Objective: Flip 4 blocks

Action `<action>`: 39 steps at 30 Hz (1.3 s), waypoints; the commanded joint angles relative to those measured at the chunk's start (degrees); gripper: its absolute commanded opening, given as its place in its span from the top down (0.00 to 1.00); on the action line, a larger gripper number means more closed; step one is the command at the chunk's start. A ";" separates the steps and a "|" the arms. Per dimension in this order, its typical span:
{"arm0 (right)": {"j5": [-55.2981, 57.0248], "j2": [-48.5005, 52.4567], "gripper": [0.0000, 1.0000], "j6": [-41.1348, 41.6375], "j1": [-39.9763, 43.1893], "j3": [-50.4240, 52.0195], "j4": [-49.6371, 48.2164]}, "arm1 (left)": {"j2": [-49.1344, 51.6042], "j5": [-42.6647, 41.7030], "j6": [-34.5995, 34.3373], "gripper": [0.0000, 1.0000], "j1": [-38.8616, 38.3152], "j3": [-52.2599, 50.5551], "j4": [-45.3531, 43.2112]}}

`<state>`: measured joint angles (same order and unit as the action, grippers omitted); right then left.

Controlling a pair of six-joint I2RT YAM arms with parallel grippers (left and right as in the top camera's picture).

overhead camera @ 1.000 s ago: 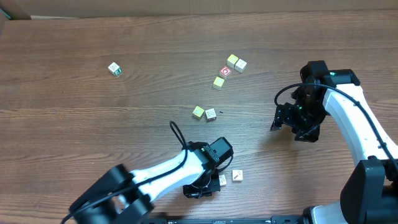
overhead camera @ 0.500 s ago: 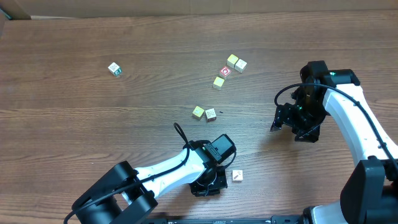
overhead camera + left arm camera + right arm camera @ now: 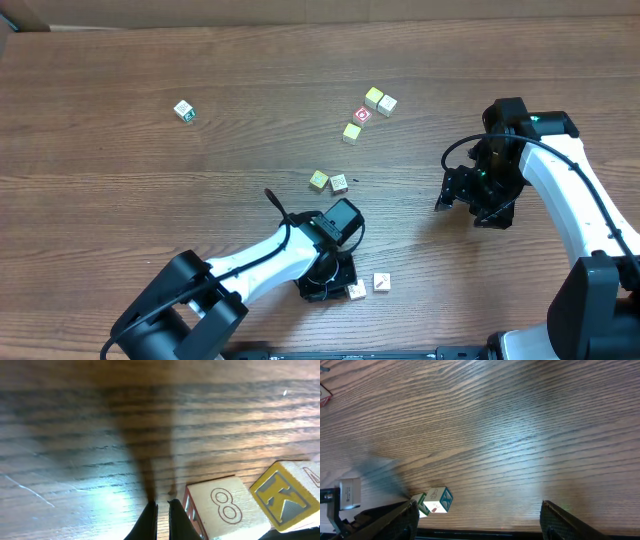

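Blocks (image 3: 382,283) loose (tabletop (image 3: 120,200)), left hand (image 3: 162,506) seemingly empty

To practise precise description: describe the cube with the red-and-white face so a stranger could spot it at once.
On the wooden table, find the cluster of four cubes above and right of centre. The red-and-white cube sits in its middle; its three neighbours are yellowish or cream.

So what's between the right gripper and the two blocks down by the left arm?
Nothing. The overhead view shows only bare table from the right gripper across to the two blocks.
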<state>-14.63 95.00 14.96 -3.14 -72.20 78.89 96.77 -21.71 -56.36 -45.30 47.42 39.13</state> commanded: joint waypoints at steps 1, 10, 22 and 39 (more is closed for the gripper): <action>-0.04 0.04 0.22 -0.50 -0.11 -0.52 -0.20 | 2.34 5.16 2.40 0.96 0.48 -0.76 -0.46; -0.04 0.04 0.22 -0.70 -0.11 -0.52 -0.50 | 2.34 2.84 1.92 0.96 -0.11 -0.76 -1.01; -0.04 0.04 0.22 -0.92 -0.11 -0.52 -0.52 | 2.34 0.17 -0.42 0.96 -0.11 -0.74 -4.76; -0.09 0.04 0.22 -1.31 -0.11 -0.52 -0.22 | 2.34 -0.11 -3.06 0.96 -0.02 -0.61 -4.37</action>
<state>-14.61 95.00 14.48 -3.14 -72.20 78.70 97.41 -23.66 -58.41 -45.28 47.40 33.01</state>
